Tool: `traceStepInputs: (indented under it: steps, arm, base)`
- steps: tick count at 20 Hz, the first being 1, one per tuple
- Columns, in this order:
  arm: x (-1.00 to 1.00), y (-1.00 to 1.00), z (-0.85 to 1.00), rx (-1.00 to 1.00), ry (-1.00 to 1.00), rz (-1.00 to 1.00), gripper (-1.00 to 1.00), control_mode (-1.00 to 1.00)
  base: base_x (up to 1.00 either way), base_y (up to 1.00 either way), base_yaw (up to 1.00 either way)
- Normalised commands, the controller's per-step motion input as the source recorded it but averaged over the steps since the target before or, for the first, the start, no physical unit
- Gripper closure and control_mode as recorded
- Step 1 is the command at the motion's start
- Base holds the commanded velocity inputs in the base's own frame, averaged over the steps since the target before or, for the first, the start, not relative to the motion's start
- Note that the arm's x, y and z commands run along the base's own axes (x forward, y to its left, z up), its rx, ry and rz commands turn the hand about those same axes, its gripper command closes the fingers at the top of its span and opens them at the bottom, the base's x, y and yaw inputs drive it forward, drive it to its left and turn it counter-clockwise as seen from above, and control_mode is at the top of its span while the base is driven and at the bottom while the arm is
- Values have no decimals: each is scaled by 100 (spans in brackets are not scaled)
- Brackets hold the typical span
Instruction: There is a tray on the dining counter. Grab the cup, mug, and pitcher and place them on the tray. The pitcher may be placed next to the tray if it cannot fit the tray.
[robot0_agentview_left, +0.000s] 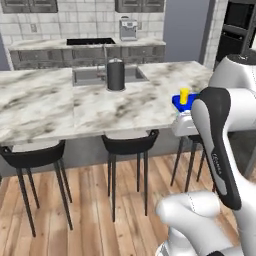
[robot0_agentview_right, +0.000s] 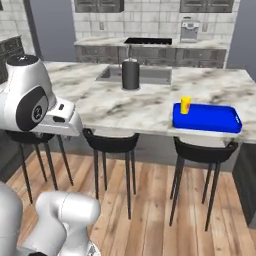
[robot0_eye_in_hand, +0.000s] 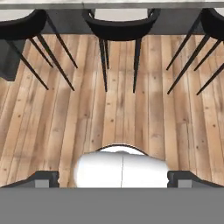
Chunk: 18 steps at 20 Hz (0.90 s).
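Marble dining counter (robot0_agentview_right: 150, 107) is carrying your blue tray (robot0_agentview_right: 212, 122); the cup (robot0_agentview_right: 185, 105) is standing upright inside it, while your gripper (robot0_eye_in_hand: 113, 178) is hanging released over floorboards (robot0_eye_in_hand: 109, 118).

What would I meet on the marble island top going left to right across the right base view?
Inset sink → black cylindrical canister overlaps it, so take the two as one stop → small yellow cup standing at the left end of the tray → bright blue rectangular tray with its low rim, near the dining counter front edge.
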Motion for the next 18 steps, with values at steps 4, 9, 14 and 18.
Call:
traceStepInputs:
  steps: [4, 9, 14, 18]
  arm:
    - [0, 0, 0, 0, 0, 0, -100, 100]
    - [0, 0, 0, 0, 0, 0, -100, 100]
    - [0, 0, 0, 0, 0, 0, -100, 100]
    - [0, 0, 0, 0, 0, 0, -100, 100]
  base:
    - [0, 100, 0]
    - [0, 100, 0]
    - [0, 100, 0]
    - [0, 100, 0]
